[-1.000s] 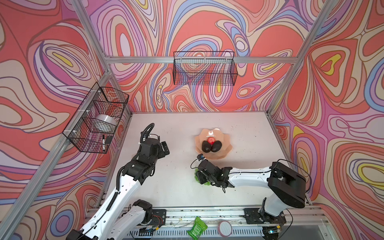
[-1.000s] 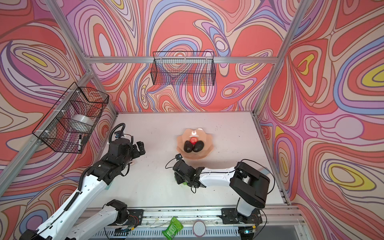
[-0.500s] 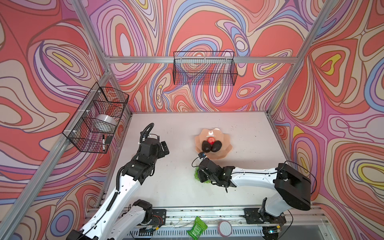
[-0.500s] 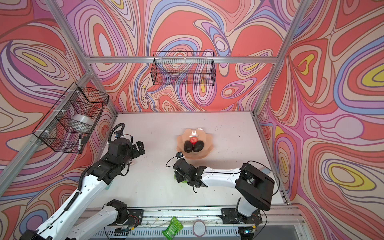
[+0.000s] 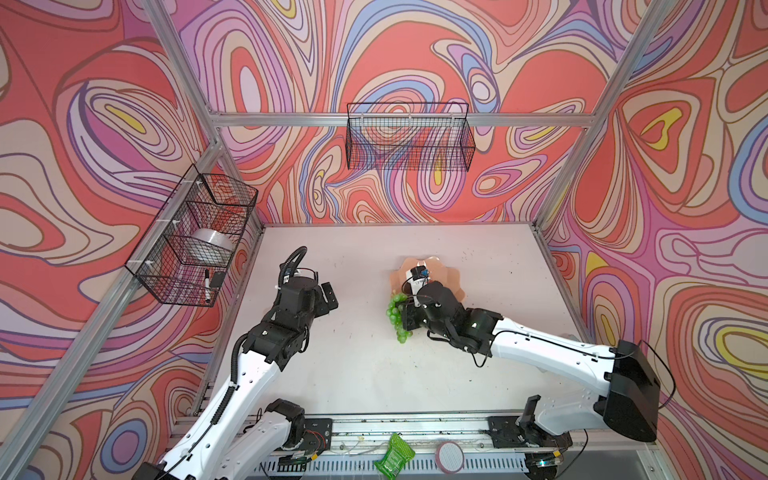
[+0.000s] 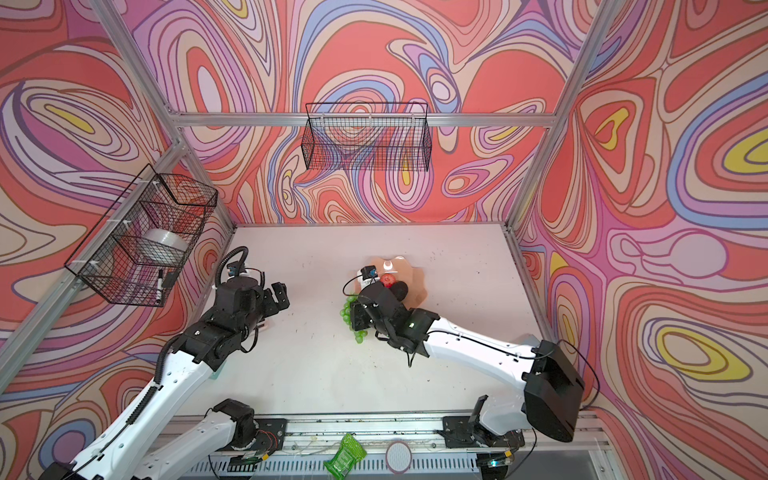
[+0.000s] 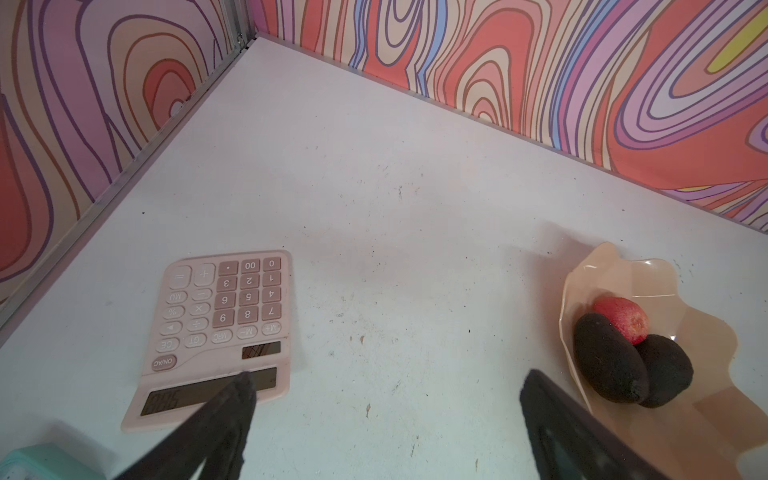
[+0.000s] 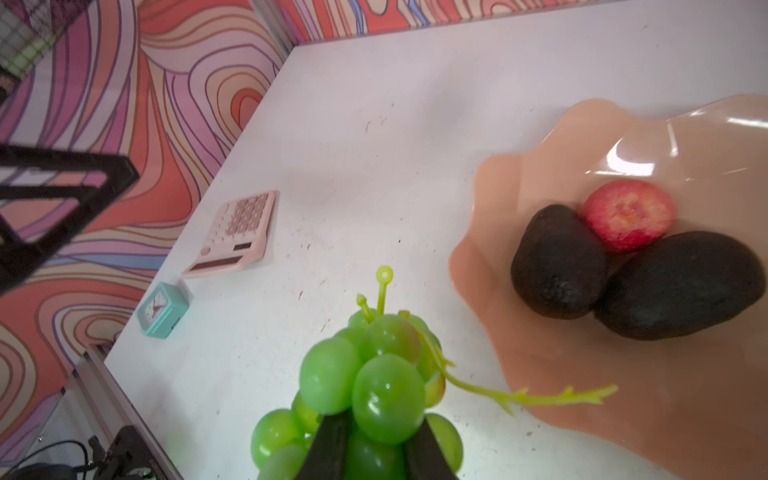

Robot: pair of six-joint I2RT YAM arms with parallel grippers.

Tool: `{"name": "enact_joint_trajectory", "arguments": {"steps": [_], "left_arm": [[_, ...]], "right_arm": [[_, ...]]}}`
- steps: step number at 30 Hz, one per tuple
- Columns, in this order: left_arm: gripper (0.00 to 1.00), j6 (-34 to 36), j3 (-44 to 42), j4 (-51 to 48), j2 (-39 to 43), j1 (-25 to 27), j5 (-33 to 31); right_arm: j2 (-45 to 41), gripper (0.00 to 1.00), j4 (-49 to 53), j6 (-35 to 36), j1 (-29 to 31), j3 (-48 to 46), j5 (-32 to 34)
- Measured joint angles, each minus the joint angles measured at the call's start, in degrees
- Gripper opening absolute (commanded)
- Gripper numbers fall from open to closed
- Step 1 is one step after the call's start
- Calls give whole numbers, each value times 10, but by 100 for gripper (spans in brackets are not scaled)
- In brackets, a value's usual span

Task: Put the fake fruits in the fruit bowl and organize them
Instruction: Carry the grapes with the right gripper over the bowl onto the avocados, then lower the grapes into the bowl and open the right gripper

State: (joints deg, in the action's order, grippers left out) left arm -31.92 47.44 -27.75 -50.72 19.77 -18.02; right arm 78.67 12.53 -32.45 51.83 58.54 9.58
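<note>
Your right jaws are pinched narrow on the grapes point(image 8: 374, 386). In the right wrist view a dark finger point(image 8: 328, 449) presses in on each side of the lower part of the bunch. In both top views the grapes point(image 5: 397, 311) point(image 6: 347, 311) sit at the tip of that arm, over the worktop point(image 5: 361, 365) and just beside the near left rim of the bowl point(image 5: 453, 276), outside it. The bunch is clear of the worktop. One thin green stem reaches across the bowl's rim point(image 8: 540, 353).

Inside the bowl the two avocados point(image 8: 557, 262) point(image 8: 681, 286) lie side by side, touching, and the apple point(image 8: 627, 216) is tucked against both.

Your left jaws stand wide with nothing between them, above bare worktop and well apart from the bowl. Near them a pink calculator point(image 7: 220, 328) lies flat, with a small teal clock point(image 8: 162, 309) just beside it.
</note>
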Motion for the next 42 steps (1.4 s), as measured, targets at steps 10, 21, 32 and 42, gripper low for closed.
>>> {"name": "enact_joint_trajectory", "arguments": {"steps": [10, 21, 32, 42], "left_arm": [[100, 0, 0, 0, 0, 0, 0], [100, 0, 0, 0, 0, -3, 0], [100, 0, 0, 0, 0, -4, 0], [100, 2, 0, 0, -1, -9, 0]], "right_arm": [[-7, 13, 23, 26, -155, 12, -45], [132, 18, -18, 44, -204, 39, -110], [202, 40, -88, 46, -228, 43, -139], [219, 67, -148, 46, -241, 37, -177]]}}
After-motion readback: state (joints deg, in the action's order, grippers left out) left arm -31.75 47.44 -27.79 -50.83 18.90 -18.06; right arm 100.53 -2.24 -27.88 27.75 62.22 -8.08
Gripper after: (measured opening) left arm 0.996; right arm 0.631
